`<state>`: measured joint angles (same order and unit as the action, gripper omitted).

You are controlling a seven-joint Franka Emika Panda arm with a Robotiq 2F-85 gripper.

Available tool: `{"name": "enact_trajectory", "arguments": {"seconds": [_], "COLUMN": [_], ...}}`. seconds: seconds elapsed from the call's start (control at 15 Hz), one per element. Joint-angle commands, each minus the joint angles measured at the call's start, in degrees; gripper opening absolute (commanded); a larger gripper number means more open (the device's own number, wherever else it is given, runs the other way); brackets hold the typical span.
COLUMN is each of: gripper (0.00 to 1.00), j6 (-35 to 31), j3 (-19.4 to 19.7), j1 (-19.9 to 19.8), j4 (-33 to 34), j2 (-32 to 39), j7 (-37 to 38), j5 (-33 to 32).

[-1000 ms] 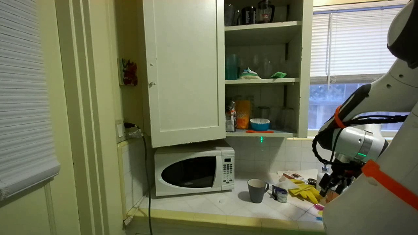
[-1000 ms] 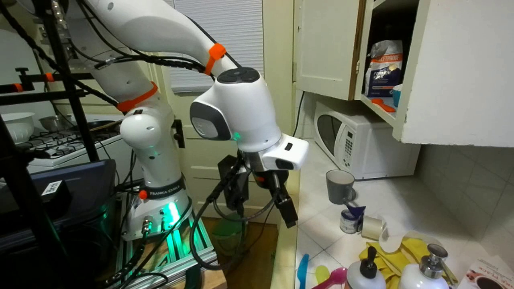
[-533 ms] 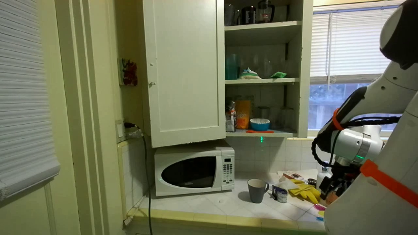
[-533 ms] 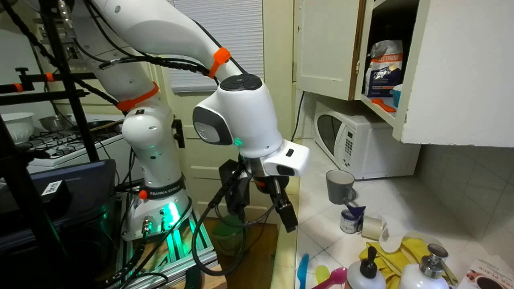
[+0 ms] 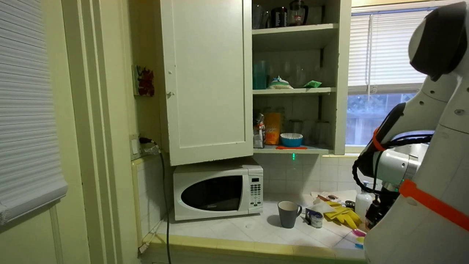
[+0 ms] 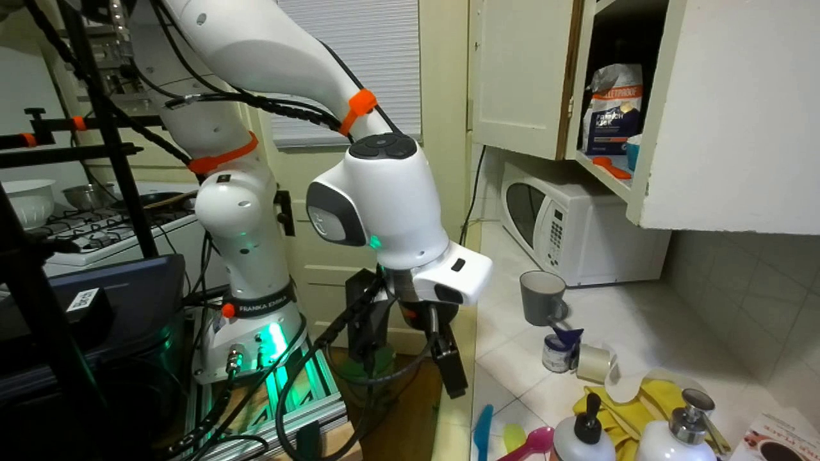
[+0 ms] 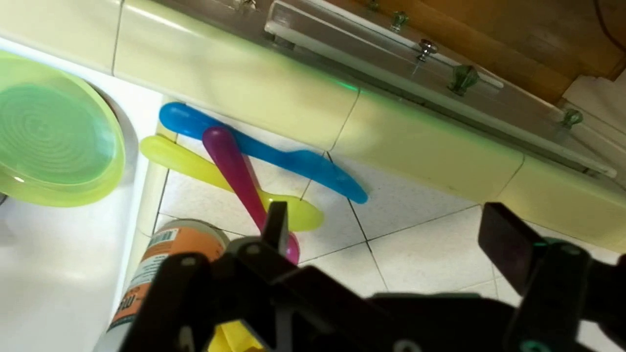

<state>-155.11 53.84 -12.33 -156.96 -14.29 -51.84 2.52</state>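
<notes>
My fingers stand wide apart and hold nothing, so I judge that no grasp is made yet. The pink spoon lies across the yellow spoon and blue knife near the front edge of the counter, beside the sink; any gripping is left to do.

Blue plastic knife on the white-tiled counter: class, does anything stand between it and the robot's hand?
A magenta plastic spoon lies across the knife at its handle; nothing else visible stands between the knife and the open hand.
</notes>
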Motion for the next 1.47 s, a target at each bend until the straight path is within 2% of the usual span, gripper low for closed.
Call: {"name": "enact_trajectory", "arguments": {"seconds": [0.0, 0.53, 0.8, 1.07, 1.4], "gripper": [1.00, 1.00, 1.00, 1.00, 1.00], "j6": [-3.1, -4.4, -5.0, -3.5, -0.6], "j3": [4.2, 14.0, 17.0, 17.0, 12.4], "j1": [4.2, 16.2, 20.2, 20.0, 15.6], "j4": [1.3, 4.5, 5.7, 6.7, 8.7], "j2": [4.5, 10.0, 13.6, 17.5, 21.8], "j7": [-3.7, -13.3, -17.2, -21.9, -30.4], "j5": [4.7, 19.8, 27.8, 34.9, 46.0]}}
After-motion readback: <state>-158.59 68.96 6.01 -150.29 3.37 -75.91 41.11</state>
